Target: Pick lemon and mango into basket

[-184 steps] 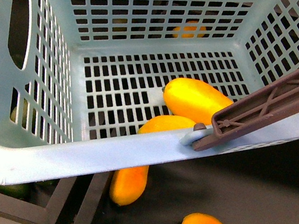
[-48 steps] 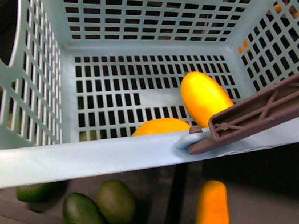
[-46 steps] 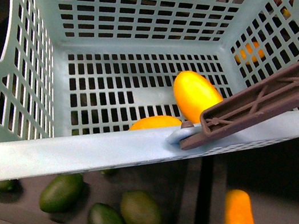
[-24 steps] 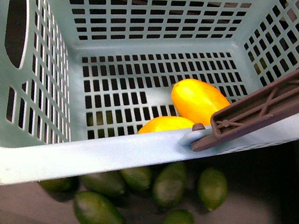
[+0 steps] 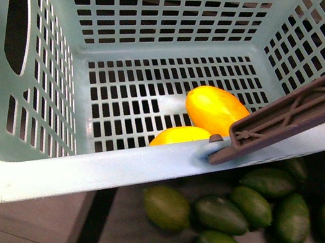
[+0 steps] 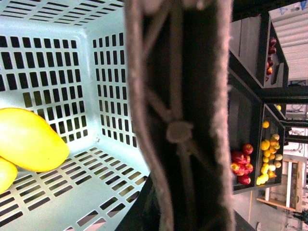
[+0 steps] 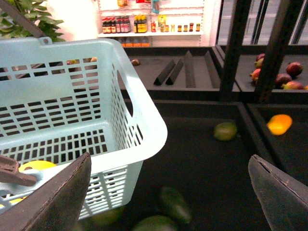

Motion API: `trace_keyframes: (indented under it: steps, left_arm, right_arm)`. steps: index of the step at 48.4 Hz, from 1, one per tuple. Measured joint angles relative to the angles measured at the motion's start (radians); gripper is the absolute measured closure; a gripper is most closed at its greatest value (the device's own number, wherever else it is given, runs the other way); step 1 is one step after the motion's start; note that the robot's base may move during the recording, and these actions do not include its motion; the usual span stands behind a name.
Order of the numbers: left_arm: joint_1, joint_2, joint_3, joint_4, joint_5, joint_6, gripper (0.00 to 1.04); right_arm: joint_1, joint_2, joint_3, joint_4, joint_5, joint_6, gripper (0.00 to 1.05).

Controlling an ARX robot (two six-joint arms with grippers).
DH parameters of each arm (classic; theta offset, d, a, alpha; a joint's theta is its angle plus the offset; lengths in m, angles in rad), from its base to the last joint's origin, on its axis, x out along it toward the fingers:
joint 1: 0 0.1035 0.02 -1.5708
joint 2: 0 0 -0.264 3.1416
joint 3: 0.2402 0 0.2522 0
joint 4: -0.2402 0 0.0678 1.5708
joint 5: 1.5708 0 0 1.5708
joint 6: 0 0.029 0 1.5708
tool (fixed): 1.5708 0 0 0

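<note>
The light teal basket (image 5: pixel 47 170) fills the front view, hanging tilted over a dark shelf. Its brown ribbed handle (image 5: pixel 303 108) crosses the near right rim. A yellow-orange mango (image 5: pixel 215 109) lies on the slotted floor. A second yellow fruit (image 5: pixel 179 136) lies beside it, half hidden by the rim; I cannot tell whether it is the lemon. Both show in the left wrist view, the mango (image 6: pixel 29 139) and the other fruit (image 6: pixel 4 174). My left gripper is shut on the handle (image 6: pixel 183 120), which hides its fingers. My right gripper (image 7: pixel 168 202) is open and empty beside the basket (image 7: pixel 72 96).
Several dark green oval fruits (image 5: pixel 222 214) lie on the shelf below the basket. The right wrist view shows a green fruit (image 7: pixel 225 131), an orange fruit (image 7: pixel 279 123) and red apples (image 7: pixel 281 79) in further bins. Black shelf posts (image 7: pixel 236 48) stand behind.
The basket has moved along the shelf: orange mangoes below it have given way to dark green fruits. The two yellow fruits inside have shifted slightly. The left grip on the handle holds.
</note>
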Motion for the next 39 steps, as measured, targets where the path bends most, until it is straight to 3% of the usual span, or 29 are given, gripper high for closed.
trace_keyframes:
  steps: [19, 28, 29, 31, 34, 37, 39]
  left_arm:
    - [0.018, -0.002, 0.0, 0.0, -0.039, 0.018, 1.0]
    - [0.005, -0.002, 0.0, 0.0, 0.001, 0.008, 1.0]
    - [0.002, -0.002, 0.0, 0.002, -0.015, 0.002, 1.0]
    - [-0.017, 0.004, -0.009, 0.056, -0.159, -0.076, 1.0]
    - [-0.031, 0.037, -0.002, 0.072, -0.442, -0.255, 1.0]
    - [0.011, 0.086, 0.034, 0.072, -0.557, -0.336, 1.0]
    - [0.048, 0.12, 0.061, 0.079, -0.578, -0.349, 1.0]
  right_arm:
    - [-0.003, -0.001, -0.001, 0.0, -0.006, 0.0, 0.09]
    - [-0.003, -0.001, -0.001, 0.0, -0.004, 0.0, 0.09]
    - [-0.003, -0.001, -0.001, 0.0, -0.004, 0.0, 0.09]
    - [-0.003, -0.001, -0.001, 0.0, 0.0, 0.0, 0.09]
    - [-0.003, -0.001, -0.001, 0.0, -0.002, 0.0, 0.09]
    - [-0.003, -0.002, -0.001, 0.0, 0.0, 0.0, 0.09]
    - [-0.003, -0.001, -0.001, 0.0, 0.0, 0.0, 0.09]
